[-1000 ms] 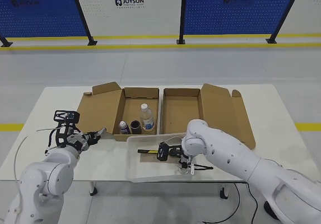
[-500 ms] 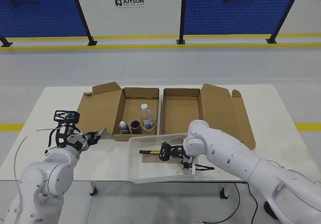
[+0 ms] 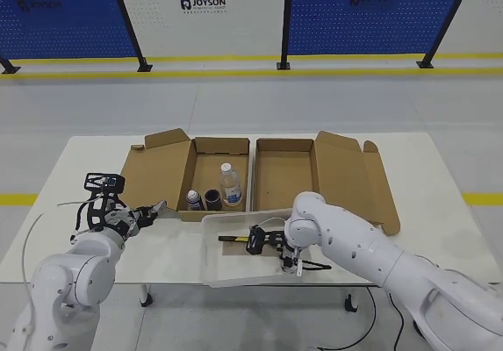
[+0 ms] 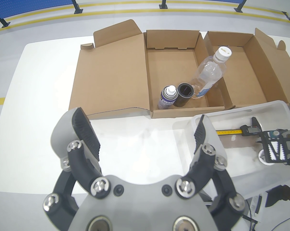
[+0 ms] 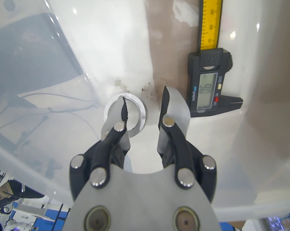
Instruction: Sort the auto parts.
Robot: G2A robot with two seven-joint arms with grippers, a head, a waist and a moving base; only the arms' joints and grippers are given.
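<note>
A clear plastic tray [image 3: 220, 265] sits at the table's front edge. In it lie a digital caliper [image 3: 249, 238] [image 5: 208, 82] with a yellow scale and a small metal ring [image 5: 142, 114] [image 4: 262, 157]. My right gripper [image 5: 143, 99] [image 3: 289, 261] is low in the tray and open. One finger [image 5: 122, 111] sits inside the ring and the other finger [image 5: 164, 102] stands outside it, beside the caliper. My left gripper [image 4: 139, 116] [image 3: 156, 211] hangs open over the bare table left of the tray, holding nothing.
Two open cardboard boxes stand behind the tray. The left box [image 3: 219, 151] holds a water bottle [image 4: 208, 74], a spray can [image 4: 168, 97] and a black cylinder [image 4: 184, 94]. The right box [image 3: 283, 175] has nothing in it. Flaps spread to both sides.
My right gripper shifted slightly back and forth inside the tray and now sits a touch lower over the ring. The left arm has not moved.
</note>
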